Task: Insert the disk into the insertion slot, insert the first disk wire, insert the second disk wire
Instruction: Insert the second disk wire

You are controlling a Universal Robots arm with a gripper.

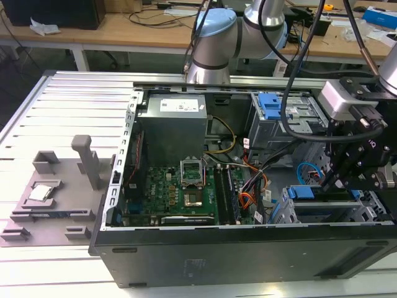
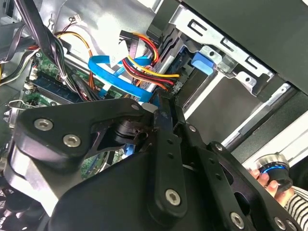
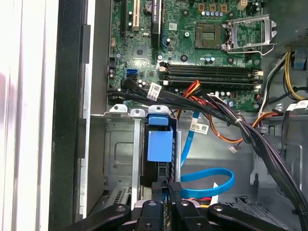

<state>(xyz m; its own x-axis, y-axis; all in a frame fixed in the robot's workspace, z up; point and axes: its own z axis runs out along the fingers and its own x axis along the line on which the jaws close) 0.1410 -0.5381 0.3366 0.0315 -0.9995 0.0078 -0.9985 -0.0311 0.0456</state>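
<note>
The disk (image 3: 160, 144), marked by its bright blue caddy, sits edge-on inside the insertion slot (image 3: 120, 149), a silver metal cage at the case's front corner. In the exterior view the disk (image 1: 302, 192) lies in the cage (image 1: 282, 211) on that view's right. My gripper (image 3: 168, 186) is shut, its tips at the disk's rear end, and that end is held between them. The second disk wire (image 3: 207, 172), a light blue flat cable, loops beside the gripper (image 2: 166, 103). The first disk wire (image 2: 144, 65), an orange-red lead, hangs loose just past the cage, as does the blue cable (image 2: 113, 74).
The open case holds a green motherboard (image 1: 186, 186), a grey power supply (image 1: 173, 124) and a grey bay with a blue latch (image 1: 273, 104). A black cable bundle (image 3: 231, 118) crosses above the cage. A hand (image 2: 269, 175) holds a blue-ringed knob. A grey fixture plate (image 1: 56, 192) lies outside.
</note>
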